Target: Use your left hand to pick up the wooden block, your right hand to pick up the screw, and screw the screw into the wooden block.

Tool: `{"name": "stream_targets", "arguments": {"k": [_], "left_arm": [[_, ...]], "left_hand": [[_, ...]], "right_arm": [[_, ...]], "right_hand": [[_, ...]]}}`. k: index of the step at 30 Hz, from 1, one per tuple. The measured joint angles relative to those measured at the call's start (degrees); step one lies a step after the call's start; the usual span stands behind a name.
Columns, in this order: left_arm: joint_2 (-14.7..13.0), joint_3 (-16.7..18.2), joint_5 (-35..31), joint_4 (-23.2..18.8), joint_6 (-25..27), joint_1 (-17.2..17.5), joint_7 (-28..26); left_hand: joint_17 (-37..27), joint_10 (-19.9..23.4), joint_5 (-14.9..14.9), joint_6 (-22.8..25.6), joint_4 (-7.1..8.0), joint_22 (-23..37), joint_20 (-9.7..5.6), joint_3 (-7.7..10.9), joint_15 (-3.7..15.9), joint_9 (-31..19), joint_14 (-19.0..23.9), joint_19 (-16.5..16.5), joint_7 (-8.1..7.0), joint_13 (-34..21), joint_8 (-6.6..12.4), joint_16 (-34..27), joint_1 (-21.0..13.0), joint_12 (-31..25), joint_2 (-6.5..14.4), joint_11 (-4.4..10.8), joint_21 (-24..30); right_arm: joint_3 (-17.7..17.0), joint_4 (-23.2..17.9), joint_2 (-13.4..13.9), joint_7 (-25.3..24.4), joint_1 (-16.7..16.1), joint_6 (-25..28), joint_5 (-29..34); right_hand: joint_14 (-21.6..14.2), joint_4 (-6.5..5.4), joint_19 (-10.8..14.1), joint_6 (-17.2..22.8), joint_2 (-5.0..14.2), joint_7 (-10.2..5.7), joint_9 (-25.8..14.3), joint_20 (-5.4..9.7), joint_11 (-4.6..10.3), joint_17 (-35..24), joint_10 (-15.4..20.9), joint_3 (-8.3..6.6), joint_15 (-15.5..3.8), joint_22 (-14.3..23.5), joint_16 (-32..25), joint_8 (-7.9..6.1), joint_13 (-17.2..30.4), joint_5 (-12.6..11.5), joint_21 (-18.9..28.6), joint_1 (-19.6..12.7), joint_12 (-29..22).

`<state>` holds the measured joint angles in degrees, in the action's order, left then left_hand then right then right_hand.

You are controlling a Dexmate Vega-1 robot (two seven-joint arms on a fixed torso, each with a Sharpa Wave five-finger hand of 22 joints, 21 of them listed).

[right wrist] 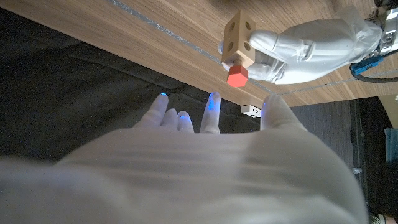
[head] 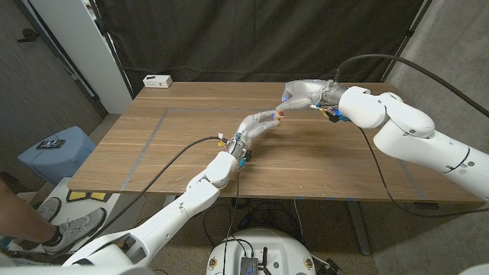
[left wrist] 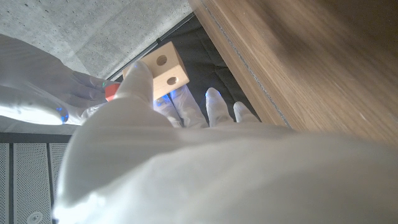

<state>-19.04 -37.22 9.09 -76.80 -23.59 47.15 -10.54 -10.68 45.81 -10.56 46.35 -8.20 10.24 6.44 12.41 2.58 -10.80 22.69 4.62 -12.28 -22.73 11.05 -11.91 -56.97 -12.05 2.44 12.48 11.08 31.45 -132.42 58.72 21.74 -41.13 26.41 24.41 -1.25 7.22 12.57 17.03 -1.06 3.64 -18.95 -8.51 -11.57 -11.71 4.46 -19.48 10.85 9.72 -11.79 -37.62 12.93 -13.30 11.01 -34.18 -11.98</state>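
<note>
Wooden block [right wrist: 238, 38]: pale bare wood, matt, smooth faces with drilled holes. Screw [right wrist: 237, 76] head: red-orange, looks plastic, slightly glossy. Table [head: 191, 137]: brown wood-grain top, satin finish. Left hand [right wrist: 298, 53] and right hand [head: 302, 93]: white cloth-like covering, matt. Backdrop: black cloth.

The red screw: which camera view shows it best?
The right wrist view: the red screw shows whole against the wooden block, held by the left hand. The left wrist view shows a red sliver; the head view a tiny speck.
</note>
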Motion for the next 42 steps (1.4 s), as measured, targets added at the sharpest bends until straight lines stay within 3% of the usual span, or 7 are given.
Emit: {"name": "stream_targets", "arguments": {"k": [9, 21, 31, 42], "left_arm": [[0.09, 0.0, 0.6, 0.37, 0.1, -0.31, 0.47], [0.17, -0.1, 0.82, 0.83, 0.11, -0.57, 0.86], [0.28, -0.19, 0.85, 1.02, 0.11, -0.72, 0.9], [0.47, -0.31, 0.78, 1.23, 0.11, -0.82, 0.83]], "left_hand": [[0.0, 0.0, 0.01, 0.0, 0.0, 0.0, 0.0, 0.0, 0.0, 0.15, 0.0, 0.0, 0.0, 0.13, 0.0, 0.0, -0.01, 0.0, -0.01, 0.0, 0.0], [0.0, 0.0, 0.01, 0.0, 0.0, 0.0, 0.0, 0.0, 0.0, 0.15, 0.0, 0.0, 0.0, 0.16, -0.01, 0.0, -0.01, 0.0, -0.01, 0.0, 0.0], [0.0, 0.0, 0.01, 0.0, 0.0, 0.0, 0.0, 0.0, 0.0, 0.18, 0.0, 0.0, 0.0, 0.16, -0.05, 0.0, -0.01, 0.0, -0.01, 0.0, 0.0], [0.0, 0.0, 0.02, 0.0, 0.0, 0.0, 0.0, 0.0, 0.0, 0.23, 0.0, 0.0, 0.0, 0.16, -0.06, 0.0, -0.02, 0.0, -0.02, 0.0, 0.0]], "right_arm": [[-0.44, 0.98, 0.5, -0.32, -0.14, -2.56, -0.35], [-0.45, 2.19, 0.37, -0.03, 0.13, -4.62, 0.7], [0.08, 2.98, -0.17, 1.03, 0.67, -5.08, 2.19], [0.73, 3.51, -0.99, 2.61, 1.4, -4.97, 3.6]], "right_hand": [[0.41, 2.02, 0.01, -0.98, -0.33, -2.93, 1.89, 0.01, -0.18, 0.0, -1.03, -1.32, -0.05, 0.0, 0.39, 1.85, 0.0, 1.06, 0.0, -2.64, 0.0], [0.87, 3.04, -0.3, -0.13, -0.75, -6.77, 3.54, 0.32, 0.82, 0.26, -2.03, -2.63, -0.52, 0.0, 0.39, 2.89, -0.01, 1.5, 0.0, -6.13, 0.0], [1.07, 3.21, -0.3, 0.18, -0.96, -7.03, 4.07, 0.32, 1.13, 0.26, -2.34, -3.39, -0.31, 0.0, 0.39, 3.11, 0.27, 1.5, 0.0, -7.54, 0.0], [1.28, 3.21, -0.61, 1.2, -1.56, -6.0, 4.6, 0.0, 0.82, 0.25, -2.65, -3.39, -0.52, 0.0, 0.39, 3.32, 0.27, 1.95, 0.0, -8.14, 0.0]]}}
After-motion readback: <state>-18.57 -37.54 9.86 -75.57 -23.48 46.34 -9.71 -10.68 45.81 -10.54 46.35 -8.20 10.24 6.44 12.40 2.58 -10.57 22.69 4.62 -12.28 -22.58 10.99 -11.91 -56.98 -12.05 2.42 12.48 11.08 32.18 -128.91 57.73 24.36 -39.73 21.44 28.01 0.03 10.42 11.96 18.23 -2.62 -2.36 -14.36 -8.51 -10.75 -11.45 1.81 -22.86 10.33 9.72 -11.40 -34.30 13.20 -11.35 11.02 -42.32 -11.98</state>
